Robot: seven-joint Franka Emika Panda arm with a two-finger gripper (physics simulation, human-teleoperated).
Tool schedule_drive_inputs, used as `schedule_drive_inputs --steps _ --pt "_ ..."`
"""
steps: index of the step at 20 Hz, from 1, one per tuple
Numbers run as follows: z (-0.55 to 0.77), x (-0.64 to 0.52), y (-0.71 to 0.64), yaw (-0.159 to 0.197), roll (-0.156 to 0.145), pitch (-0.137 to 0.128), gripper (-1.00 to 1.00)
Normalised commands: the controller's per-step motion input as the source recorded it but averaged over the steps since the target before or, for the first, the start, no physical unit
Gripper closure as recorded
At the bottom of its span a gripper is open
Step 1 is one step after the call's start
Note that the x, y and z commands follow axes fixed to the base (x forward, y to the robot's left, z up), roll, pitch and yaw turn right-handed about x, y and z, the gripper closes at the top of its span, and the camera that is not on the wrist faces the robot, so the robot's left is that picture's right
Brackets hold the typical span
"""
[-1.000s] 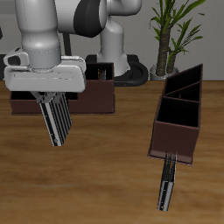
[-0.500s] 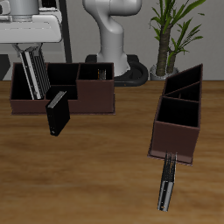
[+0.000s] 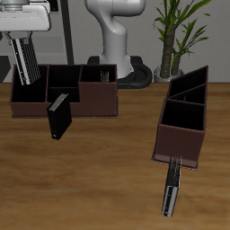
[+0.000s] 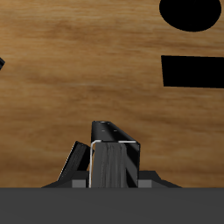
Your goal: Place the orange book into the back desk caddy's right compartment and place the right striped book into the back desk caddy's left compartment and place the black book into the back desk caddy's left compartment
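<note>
My gripper (image 3: 23,43) is shut on the right striped book (image 3: 27,65), which hangs upright and slightly tilted over the narrow end section of the back desk caddy (image 3: 90,106), its lower end at the rim. In the wrist view the striped book (image 4: 114,164) shows between my fingers above the wooden table. The black book (image 3: 58,117) stands upright against the caddy's front wall. An orange-brown edge of the orange book (image 3: 107,75) shows in the caddy's other end section.
A brown caddy with a slanted divider (image 3: 184,121) stands on the other side of the table. The second striped book (image 3: 171,187) stands upright before it, near the table's front edge. A potted plant (image 3: 175,36) and the robot base (image 3: 117,45) stand at the back.
My gripper has risen and moved from in front of the caddy to above its narrow end section, carrying the striped book. The black book, hidden behind the arm before, now shows.
</note>
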Motion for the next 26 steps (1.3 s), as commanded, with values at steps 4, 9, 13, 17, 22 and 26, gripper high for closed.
schedule_drive_inputs --steps 4,9,13,17,22,26 --pt "0.02 -0.80 -0.34 -0.022 0.030 -0.056 1.00" --pt "0.07 -0.64 -0.36 -0.023 -0.018 -0.022 1.00" --pt "-0.01 -0.58 -0.30 0.026 -0.028 -0.012 1.00" --pt "-0.08 -0.22 -0.21 -0.087 -0.022 0.060 1.00" --pt "-0.08 -0.29 0.00 -0.034 -0.005 0.024 1.00" --pt "-0.22 -0.06 0.25 -0.026 0.007 0.071 1.00"
